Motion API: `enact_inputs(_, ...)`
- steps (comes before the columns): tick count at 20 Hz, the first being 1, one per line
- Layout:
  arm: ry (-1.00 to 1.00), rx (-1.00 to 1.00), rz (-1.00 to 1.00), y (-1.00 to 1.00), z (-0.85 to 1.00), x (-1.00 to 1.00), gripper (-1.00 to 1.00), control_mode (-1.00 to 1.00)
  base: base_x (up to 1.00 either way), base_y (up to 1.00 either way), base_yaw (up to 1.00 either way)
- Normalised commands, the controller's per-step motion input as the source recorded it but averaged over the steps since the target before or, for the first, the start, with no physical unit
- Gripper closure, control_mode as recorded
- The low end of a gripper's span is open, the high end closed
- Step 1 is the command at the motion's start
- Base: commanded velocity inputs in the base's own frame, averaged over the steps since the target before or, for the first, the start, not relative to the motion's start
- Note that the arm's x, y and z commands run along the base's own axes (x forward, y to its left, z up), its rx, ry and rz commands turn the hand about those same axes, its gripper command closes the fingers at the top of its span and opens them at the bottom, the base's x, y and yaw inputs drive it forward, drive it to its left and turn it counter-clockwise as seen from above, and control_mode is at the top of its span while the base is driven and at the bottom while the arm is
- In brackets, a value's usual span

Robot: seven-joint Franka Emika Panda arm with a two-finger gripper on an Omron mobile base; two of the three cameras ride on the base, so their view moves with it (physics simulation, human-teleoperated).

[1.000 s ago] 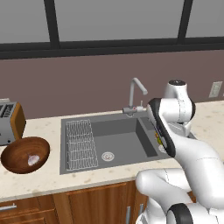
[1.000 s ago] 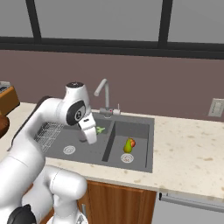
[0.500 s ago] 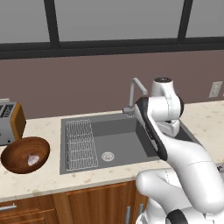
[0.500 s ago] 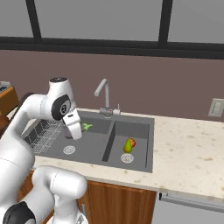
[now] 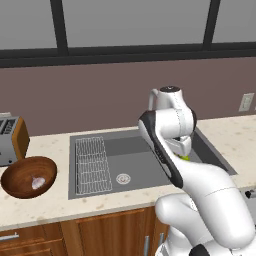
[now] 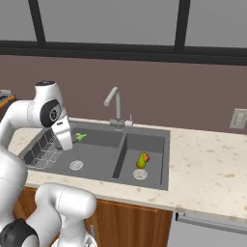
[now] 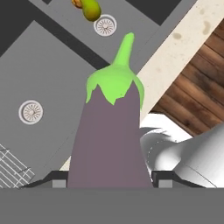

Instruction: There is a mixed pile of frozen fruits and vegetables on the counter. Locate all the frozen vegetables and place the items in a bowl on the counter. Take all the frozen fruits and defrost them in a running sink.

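End effector is clamped on the eggplant, held above the sink far from the bowl; a slipping grip would drop it away from the defrosting fruit.

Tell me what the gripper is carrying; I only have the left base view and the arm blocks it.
Observer: A purple eggplant with a green cap, clamped in the gripper.
Operator: Report what is in the small basin.
Observer: A yellow-green pear and a reddish fruit lie by its drain.
Operator: Check the tap.
Observer: The silver tap shows no water in the right base view.
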Motion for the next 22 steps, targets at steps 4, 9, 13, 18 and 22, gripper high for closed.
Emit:
enact_inputs(4,0.01,0.00,0.00,0.48,0.19,-0.07,1.00,-1.00,0.00,0.00,0.00)
enact_inputs(9,0.02,0.00,0.00,0.48,0.19,-0.08,1.00,-1.00,0.00,0.00,0.00)
enact_inputs(13,0.02,0.00,0.00,0.50,0.12,-0.08,1.00,-1.00,0.00,0.00,0.00)
enact_inputs(18,0.02,0.00,0.02,0.57,0.01,-0.04,1.00,-1.00,0.00,0.00,0.00)
enact_inputs(22,0.01,-0.03,0.00,0.62,0.06,0.00,1.00,-1.00,0.00,0.00,0.00)
